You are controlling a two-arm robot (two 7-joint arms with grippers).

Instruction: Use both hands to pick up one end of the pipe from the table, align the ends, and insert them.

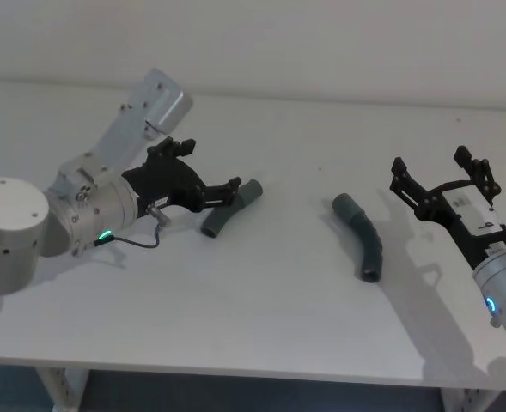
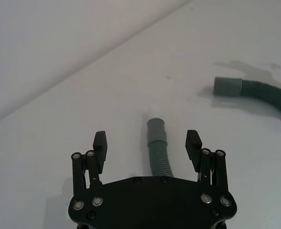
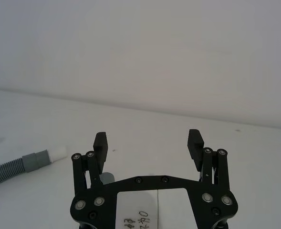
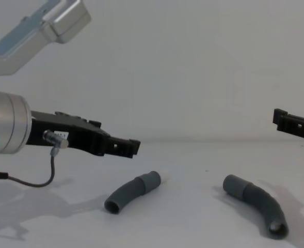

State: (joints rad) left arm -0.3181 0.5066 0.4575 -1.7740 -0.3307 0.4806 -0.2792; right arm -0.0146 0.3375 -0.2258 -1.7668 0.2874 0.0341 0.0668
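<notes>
Right now, nearest to you on the plain white-grey table (image 1: pixel 261 326), the right-hand curved dark grey hose piece (image 1: pixel 366 242) is lying flat. Its open end is pointing near and its wider smooth grey cuff (image 1: pixel 349 206) is pointing far and left. Slightly farther and to the left, the other curved dark grey hose piece (image 1: pixel 229 209) is resting on the table too, well apart from the first. Its narrower cuff with the white tip (image 2: pixel 154 110) is facing away from the wrist camera. Your left black two-fingered gripper (image 1: pixel 208 167) is hovering just above this piece, jaws spread wide and lined up over the ribbed middle without touching it. Your right black gripper (image 1: pixel 433 166) is hanging raised at the far right, jaws likewise spread and holding nothing, beside its piece rather than over it.

Both pieces are probably going to feel light and rubbery. The ribbed middles are likely to bend under a squeeze, while the smooth cuffs are looking stiffer. You are better off closing just behind each cuff, so the ends are easy to steer and the mating surfaces are left free.
</notes>
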